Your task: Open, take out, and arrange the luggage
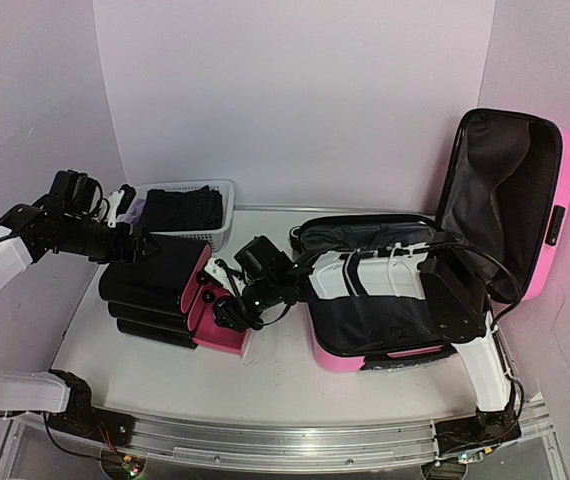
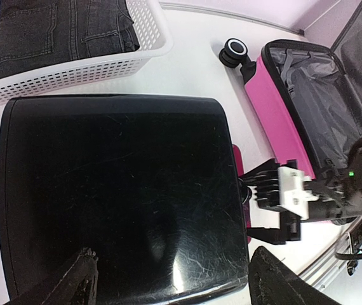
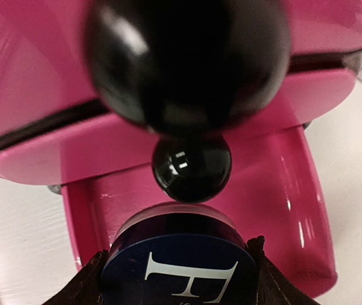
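The luggage (image 1: 550, 190) is a pink hard-shell suitcase lying open at the right, its lid upright and black lining showing; its pink side (image 2: 276, 108) and a black wheel (image 2: 235, 51) appear in the left wrist view. My right arm reaches left across its base. My right gripper (image 1: 227, 310) (image 3: 178, 273) is shut on a round dark blue jar (image 3: 181, 260) marked with a white F, held over an open pink drawer (image 3: 282, 190) (image 1: 220, 338). My left gripper (image 1: 143, 245) (image 2: 181, 283) is open above the glossy top of a black drawer box (image 2: 117, 190) (image 1: 150, 285).
A white mesh basket (image 1: 227, 215) (image 2: 73, 70) with folded dark clothes (image 1: 180, 208) stands behind the drawer box. Black ball knobs (image 3: 192, 168) stick out from the pink drawer fronts just ahead of the jar. White walls close in the table at the back and sides.
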Controlling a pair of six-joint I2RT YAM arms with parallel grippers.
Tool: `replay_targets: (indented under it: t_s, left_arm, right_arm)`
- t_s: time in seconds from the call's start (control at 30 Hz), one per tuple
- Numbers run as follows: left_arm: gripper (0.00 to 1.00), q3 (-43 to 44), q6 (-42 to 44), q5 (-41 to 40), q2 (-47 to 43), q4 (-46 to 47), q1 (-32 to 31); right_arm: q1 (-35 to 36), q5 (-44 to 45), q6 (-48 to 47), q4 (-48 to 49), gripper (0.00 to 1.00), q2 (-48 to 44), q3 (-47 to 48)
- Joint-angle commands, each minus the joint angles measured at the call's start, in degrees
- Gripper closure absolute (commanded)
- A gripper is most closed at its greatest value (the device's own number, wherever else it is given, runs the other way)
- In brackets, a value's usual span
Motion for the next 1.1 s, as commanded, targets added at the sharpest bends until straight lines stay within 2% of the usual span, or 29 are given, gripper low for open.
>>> replay_targets:
  t_s: [0.0,0.1,0.27,0.33,0.4,0.6,0.67,0.83,0.97,1.07]
  left_arm:
    - [0.18,1.3,-0.2,-0.4,-2.0,1.0,0.4]
    - [0.18,1.3,-0.2,-0.5,-2.1,1.0,0.3]
    - [0.18,1.3,-0.1,-0.5,-1.5,1.0,0.4]
    - [0.18,1.1,0.0,-1.0,-1.5,1.0,0.3]
    - [0.17,1.0,0.1,-1.2,-1.2,1.0,0.4]
    - [0.17,1.5,0.0,-1.0,-0.2,1.0,0.3]
    - [0.17,1.6,0.2,-1.7,-0.3,1.0,0.3]
    - [0.15,1.8,1.3,-5.1,2.1,0.7,2.5]
    - [0.15,2.1,1.4,-2.9,4.7,0.6,9.8]
    - [0.15,2.3,0.8,0.4,6.5,0.7,14.8]
  right_arm:
    - [0.5,1.6,0.5,2.3,0.49,1.4,2.0]
    - [0.9,4.1,-0.3,2.4,0.42,0.9,0.6]
    - [1.1,9.5,-0.2,0.7,0.2,-1.7,-0.4]
    - [1.1,11.2,-2.1,0.3,0.08,-5.0,-3.5]
    - [1.1,12.4,-5.9,-0.7,0.02,-8.1,-5.6]
    - [0.6,13.9,-20.2,-8.9,0.02,-12.8,-8.6]
    - [0.5,15.8,-22.2,-9.3,0.05,-13.1,-10.0]
    - [0.4,19.7,-18.6,-7.0,0.12,-10.0,-9.7]
    - [0.5,22.6,-11.4,-5.7,0.16,-6.4,-6.1]
    - [0.5,23.4,-9.6,-4.3,0.17,-5.2,-5.8]
